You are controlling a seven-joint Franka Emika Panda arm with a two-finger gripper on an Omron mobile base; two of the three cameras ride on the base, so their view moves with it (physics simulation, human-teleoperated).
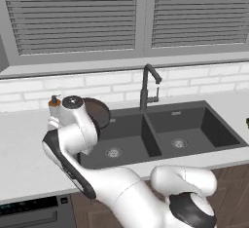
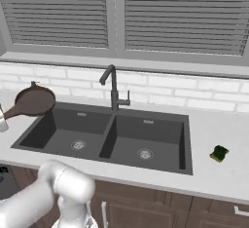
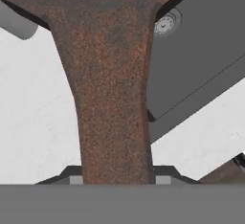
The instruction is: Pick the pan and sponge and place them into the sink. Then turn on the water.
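Left base view: my arm hides much of the pan (image 1: pixel 99 111), raised over the sink's (image 1: pixel 214 124) left corner, beside the soap dispenser.
Right base view: pan tilted above the left basin edge, apparently lifted for the drop; sponge (image 2: pixel 219 153) waits on the counter (image 2: pixel 216 178), right of the sink.
Hand view: my gripper (image 3: pixel 116 180) is clenched on the pan's handle (image 3: pixel 112 122), so it cannot slip.

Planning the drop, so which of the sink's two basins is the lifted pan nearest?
The left basin: the pan, tilted and off the counter, hangs by its outer back corner. The right basin lies beyond the divider, toward the sponge.
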